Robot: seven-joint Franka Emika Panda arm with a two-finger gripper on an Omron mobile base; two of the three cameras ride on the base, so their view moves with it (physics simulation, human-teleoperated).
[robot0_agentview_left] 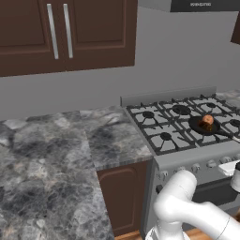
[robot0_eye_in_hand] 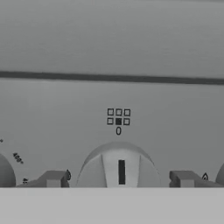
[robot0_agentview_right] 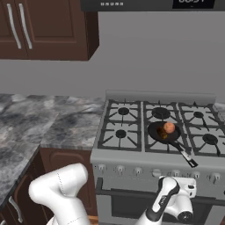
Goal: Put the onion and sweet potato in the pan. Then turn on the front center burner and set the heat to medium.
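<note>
The black pan [robot0_agentview_right: 159, 132] sits on the front center burner [robot0_agentview_right: 150, 143] of the steel range, and its handle [robot0_agentview_right: 184, 154] points toward the front right. It hides the burner cap. Inside the pan lie the round orange-tan onion [robot0_agentview_right: 169, 127] and, beside it, the darker sweet potato [robot0_agentview_right: 162, 135]; both also appear in the pan [robot0_agentview_left: 198, 126] in the left base view. My gripper [robot0_eye_in_hand: 118, 178] is low at the range's front panel. It stands open, with one fingertip [robot0_eye_in_hand: 53, 178] on each side of a grey knob [robot0_eye_in_hand: 121, 164]. A small gap shows on both sides of the knob.
Above the knob is a burner diagram [robot0_eye_in_hand: 118, 117] with its lower middle square filled in. More knobs sit to the left [robot0_eye_in_hand: 5, 173] and right. A marbled counter [robot0_agentview_left: 47, 154] runs left of the range. The oven door [robot0_agentview_right: 127, 206] is below the panel.
</note>
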